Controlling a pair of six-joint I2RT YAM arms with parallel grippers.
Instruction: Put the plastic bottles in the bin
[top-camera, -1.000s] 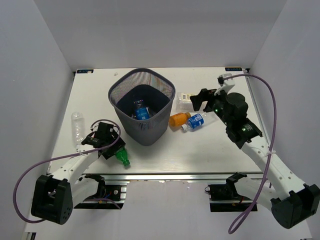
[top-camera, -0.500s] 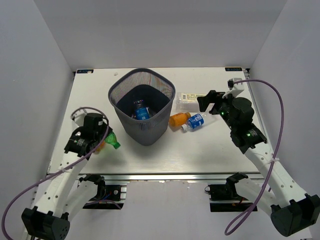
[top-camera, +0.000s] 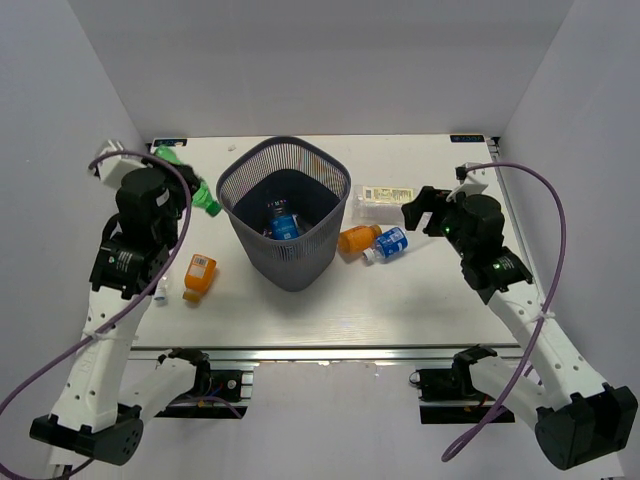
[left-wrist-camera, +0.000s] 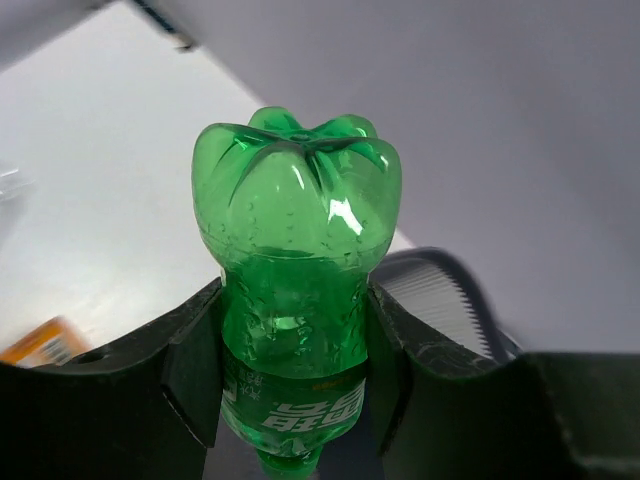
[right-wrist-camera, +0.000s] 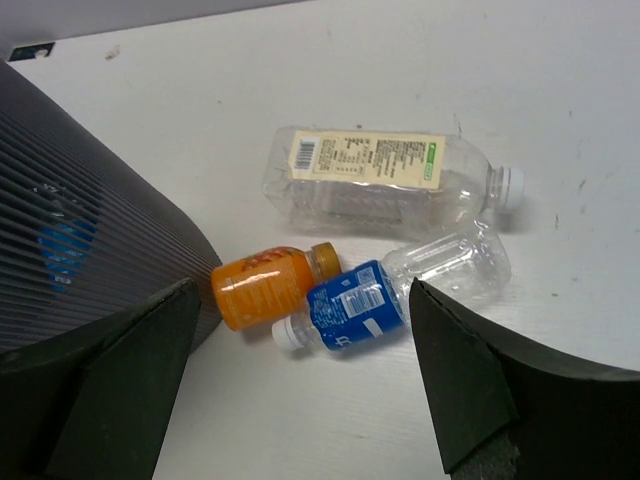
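Left end effector (top-camera: 188, 178) risen to upper left, pinching glossy lobed-base green bottle (left-wrist-camera: 296, 250) beside mesh bin (top-camera: 284, 142); right end effector (top-camera: 421, 205) spread wide.

The left gripper (left-wrist-camera: 295, 340) has carried the green bottle (left-wrist-camera: 295, 240) from the near-left table area up to the far left, beside the bin (top-camera: 285, 150) rim. An orange bottle (top-camera: 198, 276) now lies uncovered left of the bin. The right gripper (top-camera: 425, 208) has shifted slightly right.

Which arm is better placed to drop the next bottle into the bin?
Left. The left pincer grips the green bottle, held up beside the bin; the right pincer is open and empty.
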